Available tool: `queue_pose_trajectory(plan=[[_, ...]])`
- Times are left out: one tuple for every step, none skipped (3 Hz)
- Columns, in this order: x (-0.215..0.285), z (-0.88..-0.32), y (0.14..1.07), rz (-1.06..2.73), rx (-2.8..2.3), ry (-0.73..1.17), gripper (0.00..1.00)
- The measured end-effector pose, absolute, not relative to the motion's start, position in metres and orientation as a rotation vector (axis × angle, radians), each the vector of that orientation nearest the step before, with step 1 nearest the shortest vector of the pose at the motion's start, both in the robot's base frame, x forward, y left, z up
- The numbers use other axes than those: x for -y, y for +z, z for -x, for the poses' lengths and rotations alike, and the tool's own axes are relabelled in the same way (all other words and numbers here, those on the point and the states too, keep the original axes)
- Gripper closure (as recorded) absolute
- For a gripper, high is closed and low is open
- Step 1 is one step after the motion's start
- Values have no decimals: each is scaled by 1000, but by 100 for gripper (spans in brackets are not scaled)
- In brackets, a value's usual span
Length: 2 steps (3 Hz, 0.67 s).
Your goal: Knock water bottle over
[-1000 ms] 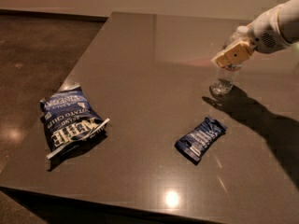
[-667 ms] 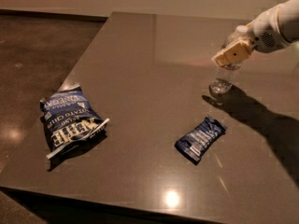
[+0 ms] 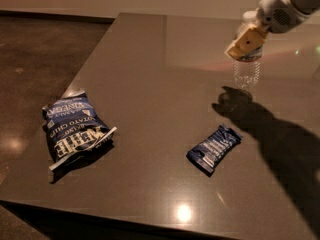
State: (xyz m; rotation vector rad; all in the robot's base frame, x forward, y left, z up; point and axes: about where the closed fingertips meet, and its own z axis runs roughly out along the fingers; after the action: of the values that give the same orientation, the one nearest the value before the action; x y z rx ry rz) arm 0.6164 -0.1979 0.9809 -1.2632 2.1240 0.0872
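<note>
The water bottle (image 3: 247, 74) is a small clear ribbed bottle held upright just above the table's far right. Its base appears a little above its shadow. My gripper (image 3: 244, 42), with tan fingers, comes in from the upper right and is shut around the bottle's upper part. It hides the label band. A white bit above the fingers may be the cap.
A blue snack packet (image 3: 214, 149) lies in front of the bottle, nearer the front edge. A large blue chip bag (image 3: 75, 129) lies at the left side of the dark table (image 3: 150, 74). The arm's shadow (image 3: 280, 144) falls across the right side.
The gripper and the bottle have moved together up, away from the snack packet. The packet and the chip bag have not moved.
</note>
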Motion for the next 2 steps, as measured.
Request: queue_pose_trajectory(plan=[[178,-617,983,1449,-2186,8,100],[159,-620,972,1617,-2222,-6,100]])
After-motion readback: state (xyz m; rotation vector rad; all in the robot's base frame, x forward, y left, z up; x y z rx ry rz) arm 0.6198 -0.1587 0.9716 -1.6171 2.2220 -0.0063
